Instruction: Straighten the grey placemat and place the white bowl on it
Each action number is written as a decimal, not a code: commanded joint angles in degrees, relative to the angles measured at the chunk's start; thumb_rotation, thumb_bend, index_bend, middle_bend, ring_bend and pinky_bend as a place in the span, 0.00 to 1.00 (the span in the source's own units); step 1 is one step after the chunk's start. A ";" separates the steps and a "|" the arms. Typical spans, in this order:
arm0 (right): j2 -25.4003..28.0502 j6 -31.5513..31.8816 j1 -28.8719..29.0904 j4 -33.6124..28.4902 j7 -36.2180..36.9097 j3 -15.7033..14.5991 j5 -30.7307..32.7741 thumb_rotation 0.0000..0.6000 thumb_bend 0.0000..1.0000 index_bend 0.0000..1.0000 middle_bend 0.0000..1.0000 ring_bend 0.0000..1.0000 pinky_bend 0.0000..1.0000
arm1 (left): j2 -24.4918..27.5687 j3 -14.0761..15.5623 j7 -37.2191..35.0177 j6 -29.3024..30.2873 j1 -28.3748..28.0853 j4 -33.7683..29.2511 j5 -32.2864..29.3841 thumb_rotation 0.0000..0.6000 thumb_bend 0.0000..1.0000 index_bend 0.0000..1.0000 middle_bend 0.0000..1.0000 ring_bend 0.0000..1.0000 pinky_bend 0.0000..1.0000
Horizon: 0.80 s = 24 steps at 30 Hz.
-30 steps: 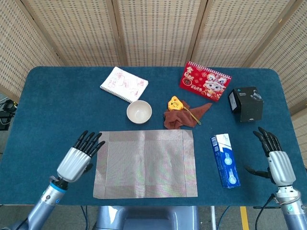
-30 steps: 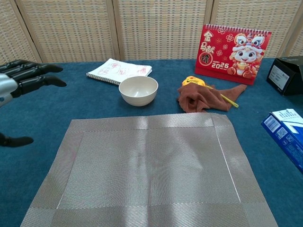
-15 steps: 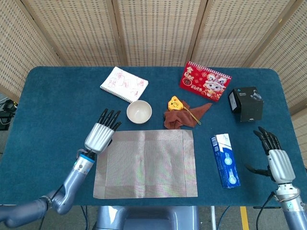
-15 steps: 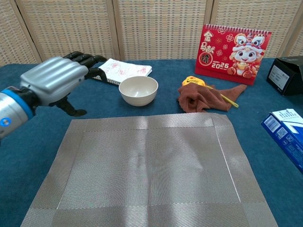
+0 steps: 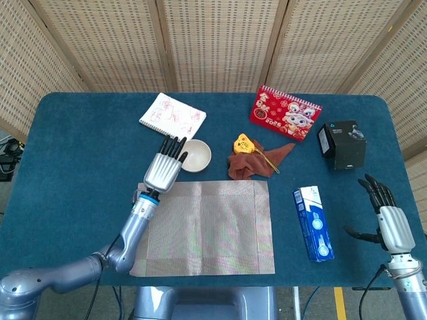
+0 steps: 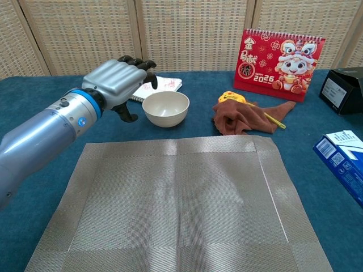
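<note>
Left hand [image 5: 165, 170]: I have it hovering over the far-left corner of the mat, just left of the bowl. Fingers extended, slightly spread, tips reaching toward the bowl's left rim; holding nothing. I cannot tell from either view whether the tips touch the rim.
Right hand [image 5: 392, 223]: raised at the table's near-right edge, well apart from everything in the task. Fingers spread, thumb out to the side, empty. Only the head view shows it.
White bowl [image 6: 165, 108]: upright on the blue cloth, just beyond the mat's far edge, toward its left half. Not on the mat.
Grey placemat [image 6: 176, 201]: lying flat in front of me, edges roughly square with the table's near edge.
Table [image 5: 80, 147]: blue cloth top.
Notebook [image 5: 173, 117]: behind the bowl, far left.
Brown cloth [image 6: 244, 116]: right of the bowl, a yellow item [image 5: 243, 143] on it.
Red calendar [image 6: 281, 57]: standing at the far side.
Black box [image 5: 341, 144]: far right.
Blue carton [image 5: 313, 223]: right of the mat, apart from it.
</note>
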 commanded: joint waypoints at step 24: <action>0.57 -1.45 -0.05 1.63 3.45 0.95 2.17 1.00 0.16 0.11 0.00 0.00 0.00 | -13.41 -1.43 -0.23 -7.19 -13.58 22.69 -8.40 1.00 0.28 0.56 0.00 0.00 0.00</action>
